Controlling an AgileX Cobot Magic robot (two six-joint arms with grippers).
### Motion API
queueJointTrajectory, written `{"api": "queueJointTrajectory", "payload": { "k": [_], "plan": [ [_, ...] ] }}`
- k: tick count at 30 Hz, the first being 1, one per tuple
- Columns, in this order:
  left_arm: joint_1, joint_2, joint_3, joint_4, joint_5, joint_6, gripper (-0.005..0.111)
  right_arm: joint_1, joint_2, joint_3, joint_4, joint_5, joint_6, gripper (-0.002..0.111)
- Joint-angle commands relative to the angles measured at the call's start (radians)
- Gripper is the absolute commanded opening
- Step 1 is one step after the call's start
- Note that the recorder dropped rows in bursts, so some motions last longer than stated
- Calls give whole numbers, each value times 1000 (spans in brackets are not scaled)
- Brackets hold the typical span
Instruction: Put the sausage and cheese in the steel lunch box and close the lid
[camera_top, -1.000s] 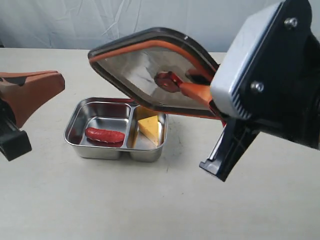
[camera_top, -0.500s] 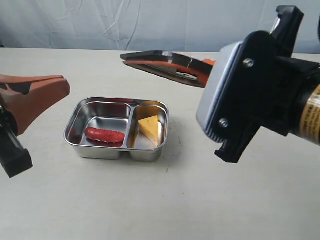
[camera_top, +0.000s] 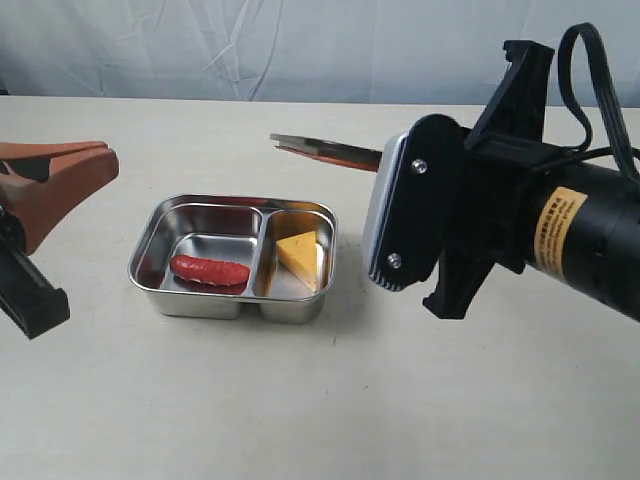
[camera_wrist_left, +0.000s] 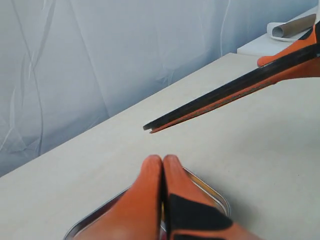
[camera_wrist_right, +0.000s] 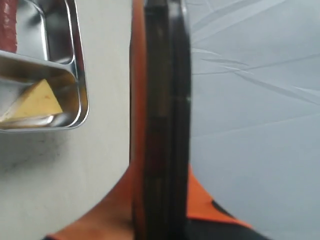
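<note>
The steel lunch box (camera_top: 150, 285) sits open on the table, left of centre. The red sausage (camera_top: 209, 269) lies in its larger left compartment and the yellow cheese (camera_top: 298, 254) in the right one. My right gripper (camera_wrist_right: 160, 210) is shut on the dark lid (camera_top: 328, 151), holding it edge-on, nearly level in the air behind and to the right of the box; the lid (camera_wrist_right: 162, 125) runs down the middle of the right wrist view, with the cheese (camera_wrist_right: 35, 102) beside it. My left gripper (camera_wrist_left: 163, 161) is shut and empty, hovering left of the box, whose rim (camera_wrist_left: 212, 192) shows under the fingers. The lid (camera_wrist_left: 235, 92) hangs beyond them.
A pale tabletop (camera_top: 300, 400) surrounds the box, with a grey cloth backdrop (camera_top: 250, 45) behind. The bulky right arm (camera_top: 500, 220) stands at the right of the exterior view. A paper roll (camera_wrist_left: 292, 27) lies on a far surface in the left wrist view.
The right gripper has swung the lid from a steep tilt over the box to nearly level, and drawn it back to the right. The left gripper has shifted slightly left.
</note>
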Motion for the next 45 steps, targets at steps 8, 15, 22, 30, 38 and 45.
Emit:
{"api": "queueJointTrajectory", "payload": {
  "k": [8, 15, 22, 30, 38, 45],
  "plan": [
    [-1, 8, -4, -4, -90, 29, 7, 1, -45, 2, -18, -217, 213, -1],
    [-1, 8, -4, 44, -1, 110, 43, 1, -45, 2, -9, -325, 259, -1],
    [-1, 8, -13, 124, 150, 233, 48, 1, -45, 2, -9, -422, 268, -1],
    [-1, 29, -26, 241, 214, 233, 48, -1, -45, 2, -5, -481, 270, -1],
    [-1, 48, -87, 317, 170, 233, 48, -1, -45, 2, 10, -454, 270, -1],
    [-1, 57, -113, 377, 170, 233, 48, -1, -34, 2, 10, -468, 270, -1]
  ]
}}
